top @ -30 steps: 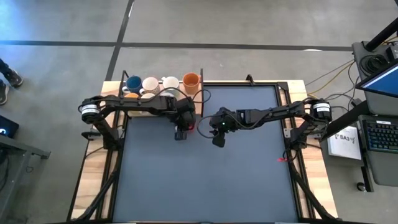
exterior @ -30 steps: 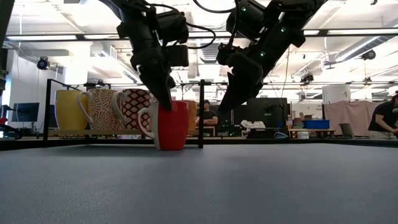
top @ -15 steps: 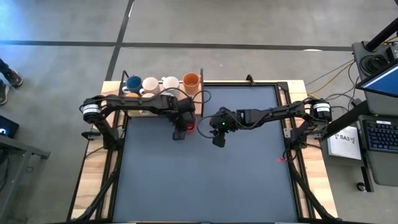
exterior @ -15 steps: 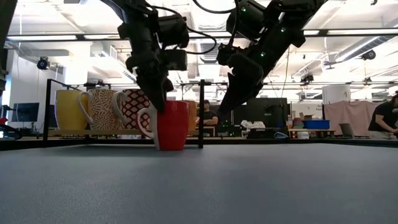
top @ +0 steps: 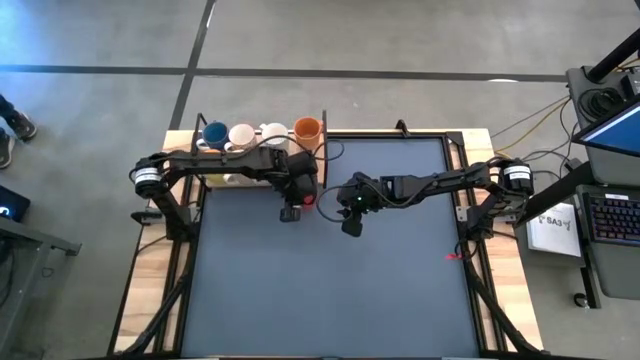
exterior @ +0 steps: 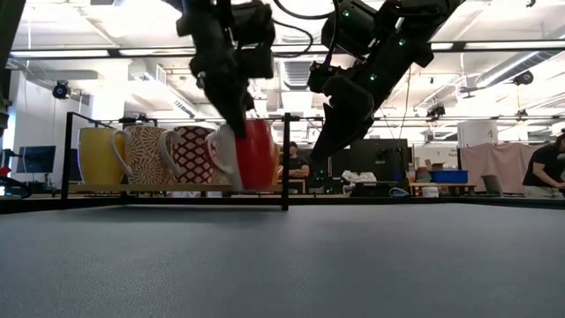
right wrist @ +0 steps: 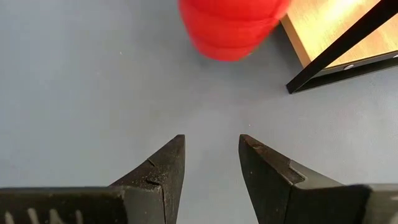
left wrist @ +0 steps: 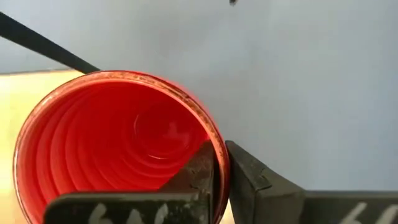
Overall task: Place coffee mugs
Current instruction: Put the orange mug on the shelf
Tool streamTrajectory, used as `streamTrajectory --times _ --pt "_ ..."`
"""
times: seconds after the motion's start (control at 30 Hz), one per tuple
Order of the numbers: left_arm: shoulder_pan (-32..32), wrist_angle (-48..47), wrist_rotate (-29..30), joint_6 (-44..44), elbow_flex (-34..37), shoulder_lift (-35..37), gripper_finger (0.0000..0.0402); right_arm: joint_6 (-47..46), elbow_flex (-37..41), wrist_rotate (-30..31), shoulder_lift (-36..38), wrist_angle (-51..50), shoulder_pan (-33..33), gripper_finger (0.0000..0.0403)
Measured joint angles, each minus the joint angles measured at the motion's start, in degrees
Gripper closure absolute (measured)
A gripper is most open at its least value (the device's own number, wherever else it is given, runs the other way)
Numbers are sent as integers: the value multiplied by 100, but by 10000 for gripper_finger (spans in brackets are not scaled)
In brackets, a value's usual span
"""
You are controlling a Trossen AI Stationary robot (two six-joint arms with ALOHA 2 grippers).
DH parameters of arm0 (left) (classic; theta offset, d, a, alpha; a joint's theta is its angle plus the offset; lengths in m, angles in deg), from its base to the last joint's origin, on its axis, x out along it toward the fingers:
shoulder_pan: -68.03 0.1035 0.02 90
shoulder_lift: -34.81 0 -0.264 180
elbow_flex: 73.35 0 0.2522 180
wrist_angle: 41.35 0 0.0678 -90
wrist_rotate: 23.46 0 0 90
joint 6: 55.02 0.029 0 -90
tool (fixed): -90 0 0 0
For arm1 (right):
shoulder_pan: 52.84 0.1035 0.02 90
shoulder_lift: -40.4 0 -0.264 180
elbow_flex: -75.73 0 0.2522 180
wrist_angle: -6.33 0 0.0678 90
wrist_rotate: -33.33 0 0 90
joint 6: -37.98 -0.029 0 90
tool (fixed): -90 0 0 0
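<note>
**Left hand lifts a red mug clear of the desk beside the rack**

The left hand (exterior: 237, 124), clamped on the rim of the glossy red ceramic mug (exterior: 252, 155) with one finger inside and one outside, carries it tilted just above the grey desk (top: 330, 270) near the far-left corner, next to the black wire rack (top: 262, 140). The step in hand appears to be the carry; the next move probably calls for clearing the rack's upright post and setting the mug down level. The right hand (right wrist: 209, 163) waits close by over the desk, fingers parted and empty. From above, four mugs can be counted in the rack's back row — one blue, two white, one orange — the rest being hidden under the arm.
</note>
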Motion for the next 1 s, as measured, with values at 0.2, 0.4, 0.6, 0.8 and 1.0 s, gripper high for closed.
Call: streamTrajectory --times 0.2,0.4,0.6,0.8,1.0 --pt "36 -567 677 156 -500 15 391 6 0 0 0 -1 0 262" --pt "265 -393 896 462 -538 15 391 7 0 0 0 -4 0 262" --pt "656 -286 886 654 -500 -62 391 7 0 0 0 -5 0 262" --pt "933 -153 697 748 -500 -181 391 7 0 0 0 -4 0 262" --pt "968 -132 418 796 -513 -336 391 8 0 0 0 -7 0 262"
